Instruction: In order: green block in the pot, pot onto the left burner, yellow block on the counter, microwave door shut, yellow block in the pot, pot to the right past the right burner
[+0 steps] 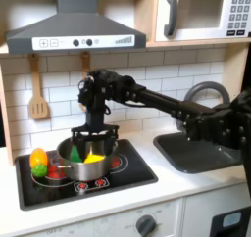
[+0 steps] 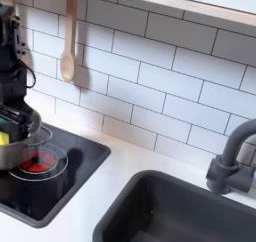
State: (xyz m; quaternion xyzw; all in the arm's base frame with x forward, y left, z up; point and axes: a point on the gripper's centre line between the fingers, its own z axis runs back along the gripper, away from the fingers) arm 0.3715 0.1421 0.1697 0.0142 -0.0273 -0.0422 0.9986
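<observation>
I see the sink point(image 2: 170, 211) at the first exterior view's right, the microwave door point(image 1: 196, 14) shut. The pot point(image 1: 86, 163) sits upright on the stove's right burner; a handle sticks out to the left in that view. Inside it, my gripper point(image 1: 93, 135) spreads wide, holding nothing. Green block point(image 1: 75, 155) and yellow block point(image 1: 94, 158) lie inside.

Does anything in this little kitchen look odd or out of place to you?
Only mildly: a rounded yellow, green and orange toy lies straight on the black stovetop, left of the pot in the first exterior view, where the gripper reaches down to the pot's yellow and green contents. Nothing looks spilled, tipped or broken.
</observation>
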